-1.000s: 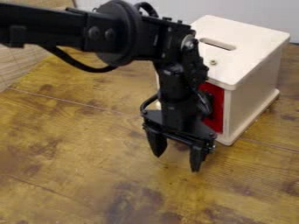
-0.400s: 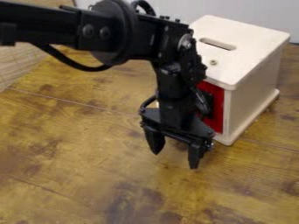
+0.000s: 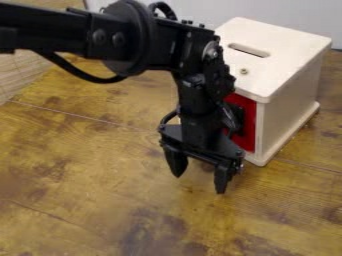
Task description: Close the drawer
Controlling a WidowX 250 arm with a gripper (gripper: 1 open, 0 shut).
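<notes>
The red drawer [image 3: 242, 116] sits in the front of the cream wooden cube [image 3: 281, 70]; only a strip of its red face shows behind my arm, and it looks flush with the casing. Its black loop handle is hidden by my arm or blends with it. My black gripper [image 3: 199, 174] hangs open and empty just above the table, in front of and left of the drawer, fingers [image 3: 175, 164] pointing down.
The cube has a slot on top [image 3: 250, 50]. It stands on a worn wooden tabletop [image 3: 80, 190]. My black arm [image 3: 120, 40] reaches in from the upper left. A pale woven surface lies at the far left edge [image 3: 16, 70].
Almost nothing has changed; the arm shifted very slightly, and the gripper stays open in the same spot.
</notes>
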